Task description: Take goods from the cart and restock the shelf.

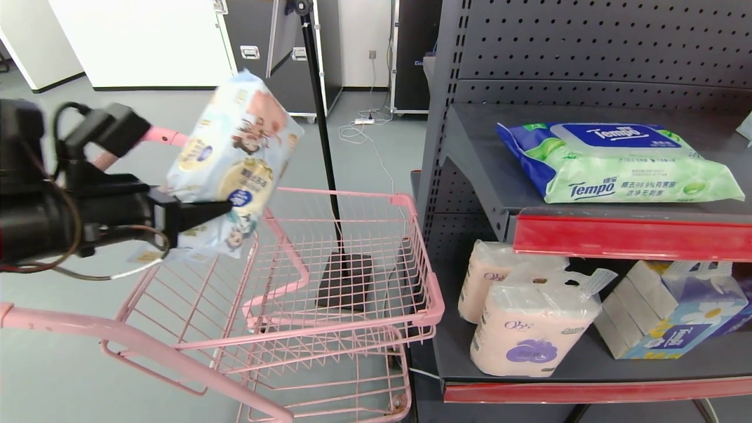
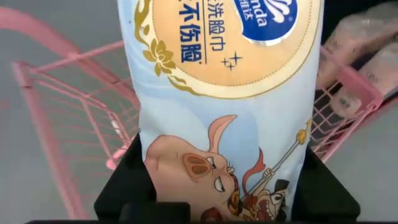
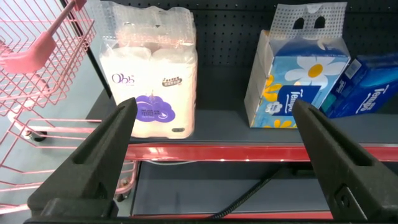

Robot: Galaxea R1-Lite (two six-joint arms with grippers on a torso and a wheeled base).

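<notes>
One cartoon-printed pack [image 1: 235, 147] between left fingers [image 1: 200, 211]

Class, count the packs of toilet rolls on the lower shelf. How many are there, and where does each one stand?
2. The front pack stands near the lower shelf's edge, beside the tissue box. The back pack stands behind it, to its left. More may be hidden farther back.

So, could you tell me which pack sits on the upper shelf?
The flat green-and-blue plastic wipes pack; the pale roll packs and tissue boxes sit below.
</notes>
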